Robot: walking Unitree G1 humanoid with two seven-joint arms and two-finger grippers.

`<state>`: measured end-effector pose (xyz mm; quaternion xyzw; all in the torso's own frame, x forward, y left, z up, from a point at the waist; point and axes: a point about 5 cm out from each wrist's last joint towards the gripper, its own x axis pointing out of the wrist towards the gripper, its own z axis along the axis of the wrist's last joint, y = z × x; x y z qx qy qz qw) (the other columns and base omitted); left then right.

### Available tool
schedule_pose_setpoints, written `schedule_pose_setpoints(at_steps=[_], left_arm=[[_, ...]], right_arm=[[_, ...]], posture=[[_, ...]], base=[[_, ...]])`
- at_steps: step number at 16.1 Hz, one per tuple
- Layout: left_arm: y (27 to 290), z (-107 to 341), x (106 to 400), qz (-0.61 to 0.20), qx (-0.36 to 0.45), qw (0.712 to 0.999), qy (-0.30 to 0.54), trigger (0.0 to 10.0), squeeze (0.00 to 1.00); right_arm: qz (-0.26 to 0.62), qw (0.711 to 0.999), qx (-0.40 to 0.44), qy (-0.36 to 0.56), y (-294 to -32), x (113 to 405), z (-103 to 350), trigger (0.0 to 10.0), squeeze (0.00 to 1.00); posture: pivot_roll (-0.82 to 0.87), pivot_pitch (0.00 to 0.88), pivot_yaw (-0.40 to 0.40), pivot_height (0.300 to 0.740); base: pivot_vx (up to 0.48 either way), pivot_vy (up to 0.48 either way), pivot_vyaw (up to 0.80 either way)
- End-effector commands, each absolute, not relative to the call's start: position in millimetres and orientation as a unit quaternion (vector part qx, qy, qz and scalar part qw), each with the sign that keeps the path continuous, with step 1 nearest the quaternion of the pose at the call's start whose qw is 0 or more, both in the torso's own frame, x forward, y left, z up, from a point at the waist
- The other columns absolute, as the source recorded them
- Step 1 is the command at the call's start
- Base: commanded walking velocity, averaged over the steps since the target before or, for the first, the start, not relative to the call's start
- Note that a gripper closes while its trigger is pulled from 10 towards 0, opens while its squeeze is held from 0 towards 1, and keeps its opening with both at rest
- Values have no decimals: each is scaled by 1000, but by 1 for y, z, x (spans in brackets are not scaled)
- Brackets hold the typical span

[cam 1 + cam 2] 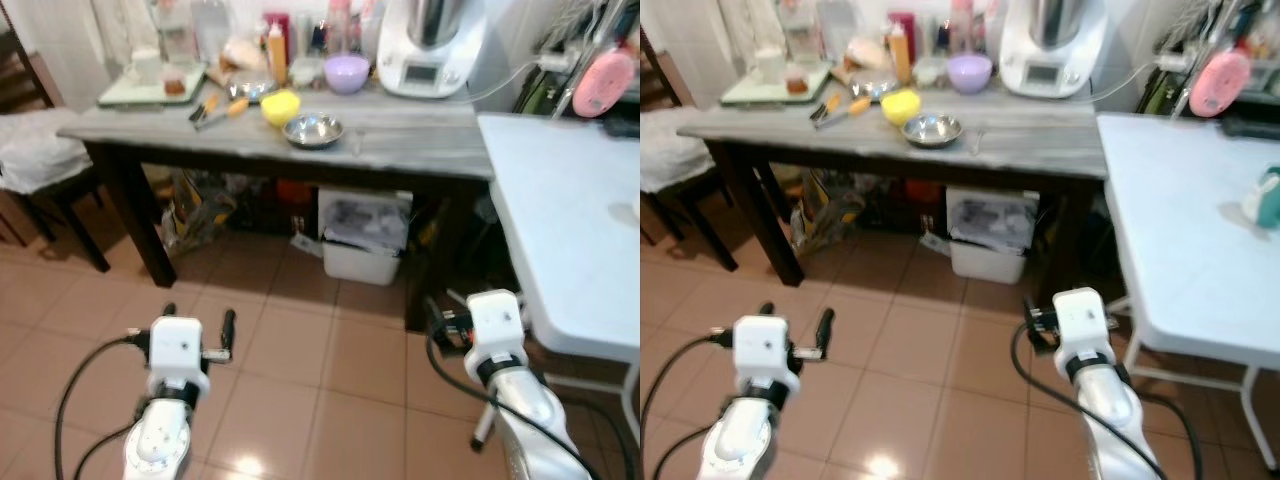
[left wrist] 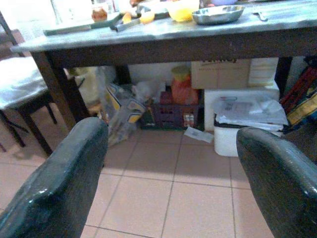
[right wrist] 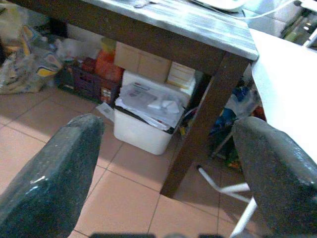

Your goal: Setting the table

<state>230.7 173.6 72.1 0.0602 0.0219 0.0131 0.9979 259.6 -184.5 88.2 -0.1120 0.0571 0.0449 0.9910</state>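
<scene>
Setting looks barely begun. The left gripper (image 2: 168,183) and right gripper (image 3: 166,173) hang empty over the floor, jaws apart. The steel bowl (image 1: 313,130) and yellow bowl (image 1: 280,106) sit mid-table near the front edge of the grey table (image 1: 420,150); the white table (image 1: 560,220) is nearly bare.

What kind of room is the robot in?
Probably a home kitchen: a grey wooden table holds a shiny steel bowl, a lilac plastic bowl and a white countertop cooking machine, above a terracotta tiled floor.
</scene>
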Motion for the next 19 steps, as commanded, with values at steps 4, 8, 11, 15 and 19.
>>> schedule_pose_setpoints(at_steps=[4,8,11,15,19], left_arm=[[171,75,233,10,57,998,16,10000,0],[171,78,235,11,55,998,11,10000,0],[167,85,238,4,55,998,-3,10000,0],[166,85,240,-1,55,999,-2,10000,0],[164,86,241,-3,54,999,-4,10000,0]], right_arm=[[31,991,-116,53,-191,262,91,10000,0],[34,992,-121,23,-188,265,104,10000,0],[36,991,-128,5,-187,264,114,10000,0],[32,991,-130,4,-188,264,113,10000,0],[28,991,-133,4,-188,262,113,10000,0]], posture=[[-242,0,30,740],[-243,0,30,740],[-249,0,32,740],[-256,0,37,740],[-257,0,37,740]], base=[[0,-480,0],[0,-480,-241],[0,-480,0],[0,-480,0],[0,-480,0]])
